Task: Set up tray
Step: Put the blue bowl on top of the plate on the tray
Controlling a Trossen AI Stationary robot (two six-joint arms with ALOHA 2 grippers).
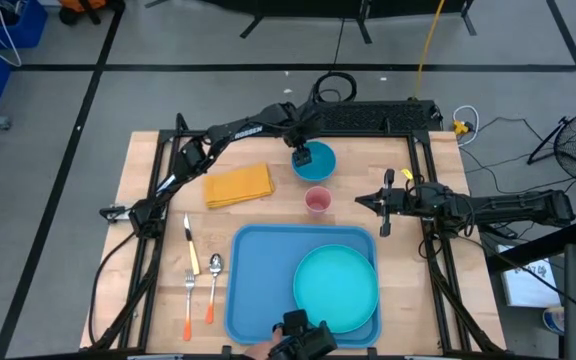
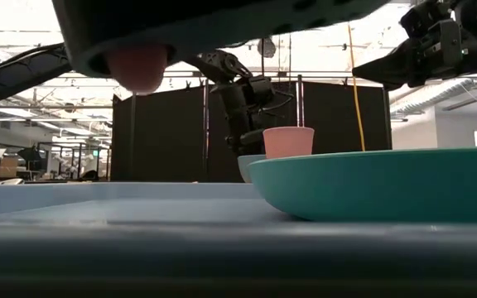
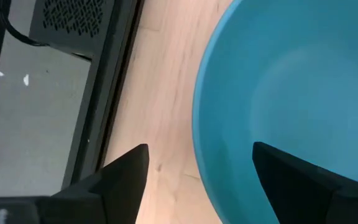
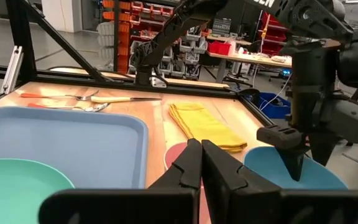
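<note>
- Presently the left claw (image 1: 301,156) is lowered over the rim of the blue bowl (image 1: 314,161) at the far side of the counter (image 1: 148,160); its fingers (image 3: 126,177) are spread, one outside the bowl wall and one inside, which reads as the approach to a rim grip, not yet closed.
- The right claw (image 1: 361,202) hangs above the counter just beside the pink cup (image 1: 317,200), fingers pressed together and holding nothing; in my judgement this arm waits.
- The tray (image 1: 258,275) lies flat on the near half of the counter, long side across. It is light blue, rectangular, with rounded corners and a raised rim; surface appears clean and matte.
- A round teal plate (image 1: 336,289) already sits in the tray's right portion, leaving the left portion bare, presumably to receive further items.
- Bowl and cup stand just beyond the tray's far edge, within easy reach of both arms.
- A yellow napkin (image 1: 238,185) lies folded to the far left of the tray; a knife (image 1: 191,245), spoon (image 1: 214,283) and fork (image 1: 189,300) lie side by side left of it, the spoon close to the rim.
- A dark object intrudes at the tray's near edge; identity not determinable.
</note>
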